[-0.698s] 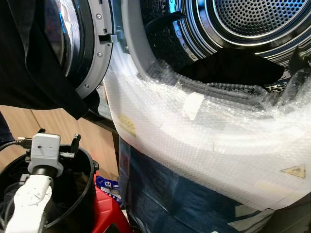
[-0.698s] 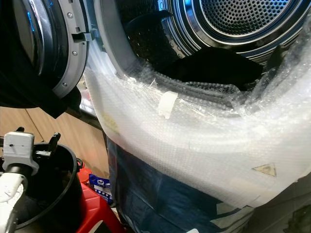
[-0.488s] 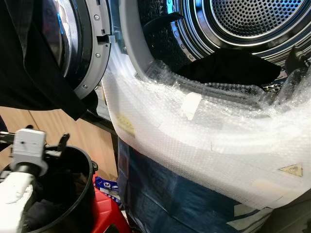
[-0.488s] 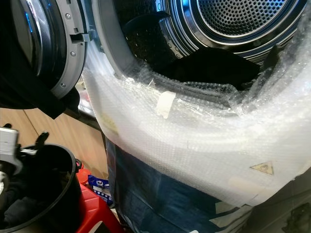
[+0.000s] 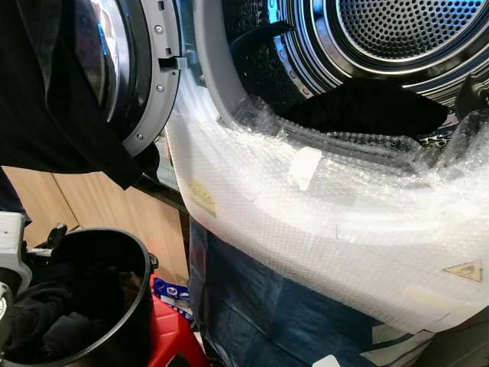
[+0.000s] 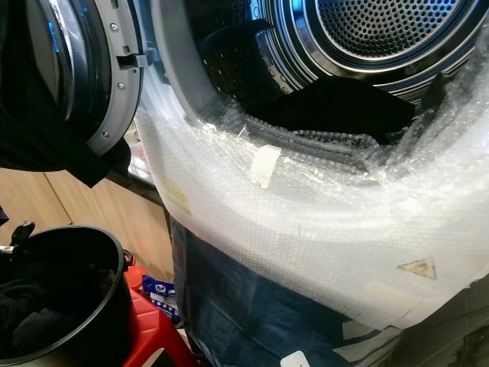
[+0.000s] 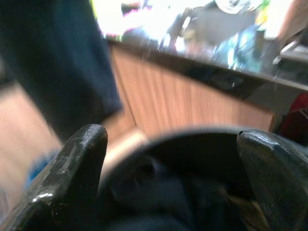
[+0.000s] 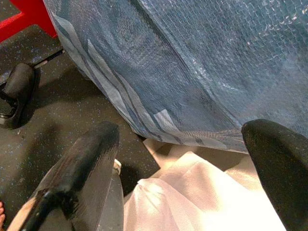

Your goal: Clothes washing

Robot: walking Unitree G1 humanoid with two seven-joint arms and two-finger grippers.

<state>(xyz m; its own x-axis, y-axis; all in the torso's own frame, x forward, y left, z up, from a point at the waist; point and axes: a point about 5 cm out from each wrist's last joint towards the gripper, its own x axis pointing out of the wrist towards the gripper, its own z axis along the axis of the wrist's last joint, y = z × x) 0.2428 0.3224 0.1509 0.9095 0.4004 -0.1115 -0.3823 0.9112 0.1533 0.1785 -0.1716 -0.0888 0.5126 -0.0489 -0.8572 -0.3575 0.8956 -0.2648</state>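
— Where are the clothes lying?

— Some dark clothes [image 5: 46,332] are sitting in the black bucket [image 5: 134,294] at the near left, which is resting on a red stool [image 5: 172,336]. More dark clothing [image 5: 367,107] is lying inside the drum [image 5: 405,34] of the washing machine at the far right. A dark garment [image 5: 53,92] is hanging over the open door [image 5: 141,69] at the far left.

— What is covering the front of the machine?

— Bubble wrap [image 5: 321,222] is draping over the lower edge of its opening, with a blue sheet [image 5: 260,313] hanging below it.

— And the grippers?

— The left gripper [image 7: 171,166] is hovering just above the bucket's rim, its fingers [image 7: 72,163] spread apart and grasping nothing. The right gripper [image 8: 180,166] is hanging well above the floor [image 8: 62,96] beside the blue sheet, fingers likewise spread wide, with pale cloth [image 8: 202,192] showing between them and nothing gripped.
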